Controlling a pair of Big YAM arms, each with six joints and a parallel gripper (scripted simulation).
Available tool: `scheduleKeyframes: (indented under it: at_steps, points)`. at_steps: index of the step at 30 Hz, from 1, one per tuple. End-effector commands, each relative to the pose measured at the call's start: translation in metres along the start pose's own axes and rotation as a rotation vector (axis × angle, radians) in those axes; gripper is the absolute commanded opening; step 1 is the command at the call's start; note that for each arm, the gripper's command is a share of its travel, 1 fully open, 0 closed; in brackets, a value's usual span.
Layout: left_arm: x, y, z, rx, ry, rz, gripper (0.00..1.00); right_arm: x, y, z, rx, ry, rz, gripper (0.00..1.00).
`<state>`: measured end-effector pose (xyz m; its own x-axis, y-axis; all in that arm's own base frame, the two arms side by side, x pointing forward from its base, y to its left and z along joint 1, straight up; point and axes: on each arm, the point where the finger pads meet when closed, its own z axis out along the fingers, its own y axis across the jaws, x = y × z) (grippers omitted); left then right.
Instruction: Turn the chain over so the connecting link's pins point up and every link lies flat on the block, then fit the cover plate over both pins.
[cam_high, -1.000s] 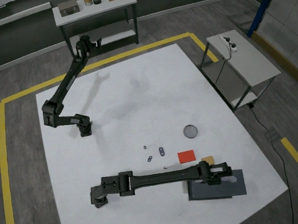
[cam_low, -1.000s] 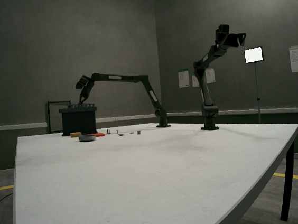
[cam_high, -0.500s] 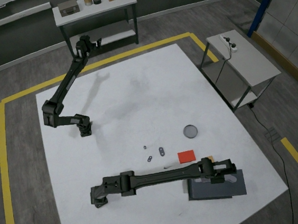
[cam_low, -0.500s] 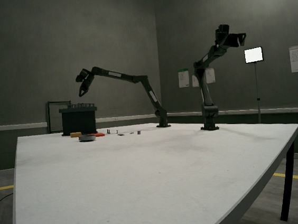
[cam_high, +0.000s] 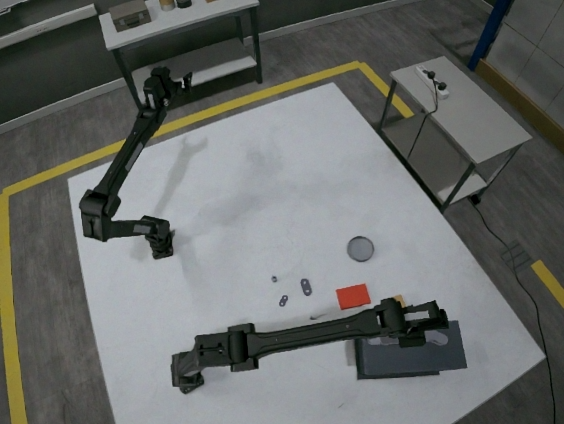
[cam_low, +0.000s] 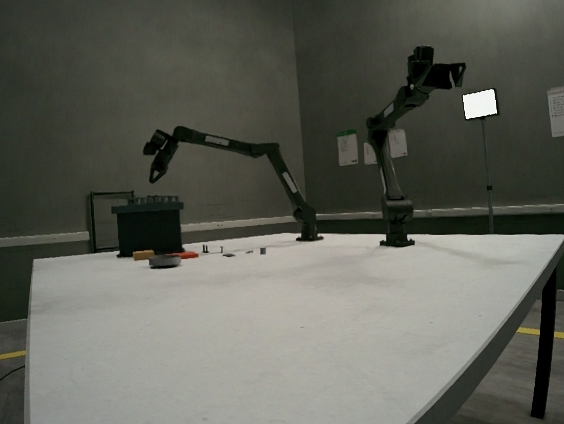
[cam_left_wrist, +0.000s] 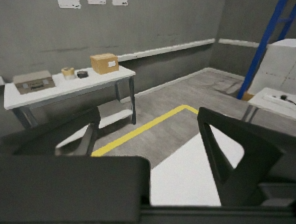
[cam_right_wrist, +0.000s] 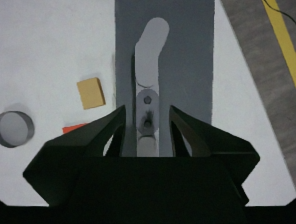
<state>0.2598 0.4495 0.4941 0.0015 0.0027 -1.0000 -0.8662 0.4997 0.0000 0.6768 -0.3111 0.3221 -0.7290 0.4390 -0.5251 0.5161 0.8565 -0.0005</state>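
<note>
The chain (cam_right_wrist: 148, 55) of light grey links lies on the dark grey block (cam_right_wrist: 189, 65) (cam_high: 415, 362) (cam_low: 148, 232). A darker two-hole plate (cam_right_wrist: 147, 111) lies over the chain's links, with a dark round spot near each end; whether pins pass through both is unclear. The chain's near part is hidden by my right gripper. My right gripper (cam_right_wrist: 147, 111) (cam_low: 152, 180) is partly open and empty, above the darker plate and clear of the block. My left gripper (cam_left_wrist: 148, 112) is wide open and empty, raised high beyond the table's far left edge.
A red block (cam_high: 353, 296), an orange block (cam_right_wrist: 91, 93) and a round grey dish (cam_high: 360, 248) stand near the dark block. A larger two-hole plate (cam_high: 306, 287), a smaller one (cam_high: 283, 300) and a small nut-like part (cam_high: 274, 279) lie in the table's middle.
</note>
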Motion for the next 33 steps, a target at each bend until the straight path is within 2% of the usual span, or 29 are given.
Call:
scheduleKeyframes:
  at_steps: [1,29,30,31,33]
  points:
    - [-0.042,-0.005,0.001,0.008,-0.071,-0.002,1.00,-0.013,0.007,-0.016,-0.007,-0.036,-0.010,0.42]
    - [-0.042,-0.005,0.001,0.008,-0.071,-0.002,1.00,-0.013,0.007,-0.015,-0.006,-0.034,-0.010,0.42]
    - [-0.042,-0.010,0.001,0.018,-0.071,0.000,1.00,-0.025,0.015,-0.043,-0.022,-0.101,-0.018,0.42]
    - [-0.042,-0.011,0.001,0.021,-0.071,0.000,1.00,-0.017,0.015,-0.035,-0.021,-0.080,-0.022,0.42]
    - [-0.042,-0.016,0.001,0.031,-0.071,-0.001,1.00,-0.018,0.019,-0.039,-0.028,-0.092,-0.025,0.42]
